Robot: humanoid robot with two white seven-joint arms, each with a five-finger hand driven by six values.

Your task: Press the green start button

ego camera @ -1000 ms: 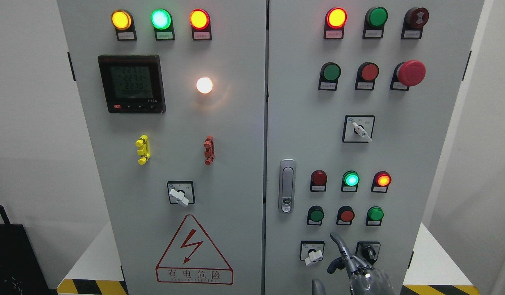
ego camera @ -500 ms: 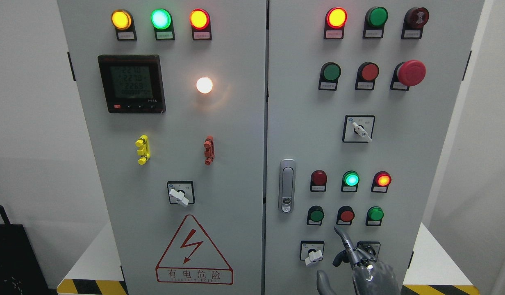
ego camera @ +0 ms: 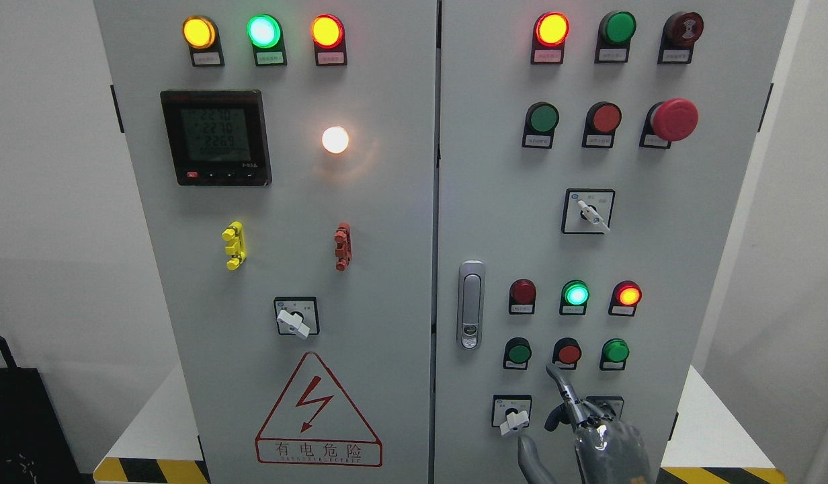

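While its index finger point(ego camera: 560, 383) points up the panel, the robot's right hand point(ego camera: 599, 440) hangs low before the grey cabinet point(ego camera: 387, 222), which fills the frame with two doors side by side. The left door carries a meter point(ego camera: 216, 138), a white lamp point(ego camera: 335, 140) and a warning triangle point(ego camera: 318, 413); the right door carries the controls that matter. Lowest on that door, above two selector switches, runs a row of three pushbuttons: a dark green button point(ego camera: 519, 352) at left, a red button point(ego camera: 568, 353) in the middle and a brighter green button point(ego camera: 615, 350) at right. Which green one is the start button cannot be read from the small labels.

The hand comes in from the lower right edge. Its other fingers look curled in and the thumb point(ego camera: 531, 457) juts low to the left, holding nothing: a poking pose, apparently chosen so one narrow tip meets one button and spares the neighbours. The fingertip sits just under the red button, between the two green ones and touching neither. Judged from this, the press is not yet made; the finger needs a short sideways correction before pushing in, since a straight push risks the red button. No left hand shows.
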